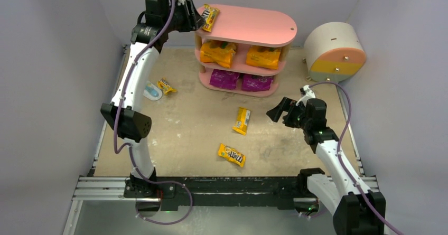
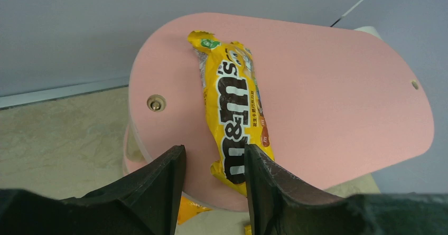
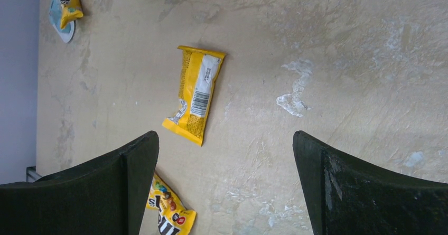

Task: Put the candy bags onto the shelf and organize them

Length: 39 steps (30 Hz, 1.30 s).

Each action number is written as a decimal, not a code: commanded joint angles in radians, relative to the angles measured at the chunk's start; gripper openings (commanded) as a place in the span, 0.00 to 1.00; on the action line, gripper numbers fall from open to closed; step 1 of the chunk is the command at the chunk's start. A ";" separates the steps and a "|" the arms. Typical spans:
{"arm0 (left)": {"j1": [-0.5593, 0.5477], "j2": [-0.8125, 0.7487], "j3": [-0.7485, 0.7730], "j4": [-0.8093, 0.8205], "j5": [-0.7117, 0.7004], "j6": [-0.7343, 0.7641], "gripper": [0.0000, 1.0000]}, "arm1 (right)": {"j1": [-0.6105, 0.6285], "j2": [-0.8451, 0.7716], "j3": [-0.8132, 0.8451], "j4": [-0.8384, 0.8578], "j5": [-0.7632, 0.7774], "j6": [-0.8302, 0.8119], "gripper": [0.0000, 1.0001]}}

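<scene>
Here, my left gripper (image 2: 214, 150): jaws parted, clenching nothing; only its wrist view shows that.
M&M's packet (image 2: 232, 108): flat on the shelf (image 2: 327, 97) top, left end.
My right gripper (image 3: 224, 137): spread wide above a barcode-up packet (image 3: 196, 95) on the table (image 3: 343, 45).

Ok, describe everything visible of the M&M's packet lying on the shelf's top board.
The M&M's packet is a slim, glossy yellow wrapper, brown logo face up, with crimped ends and some wrinkles. It lies flat on the pink shelf's top board, at the end nearest the left arm, beside a metal screw. Its near end sits between the fingers of the open left claw, close against one finger that partly hides it; whether they touch is unclear.
</scene>
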 commanded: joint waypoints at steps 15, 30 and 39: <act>0.014 -0.088 -0.031 0.031 -0.006 0.092 0.84 | 0.004 0.031 0.023 0.018 -0.006 -0.026 0.98; 0.012 -0.710 -0.963 0.365 -0.105 -0.073 0.92 | 0.202 0.080 0.033 0.047 0.065 -0.085 0.98; 0.009 -1.092 -1.664 0.520 -0.136 -0.173 0.94 | 0.466 0.160 0.090 0.060 0.318 -0.141 0.94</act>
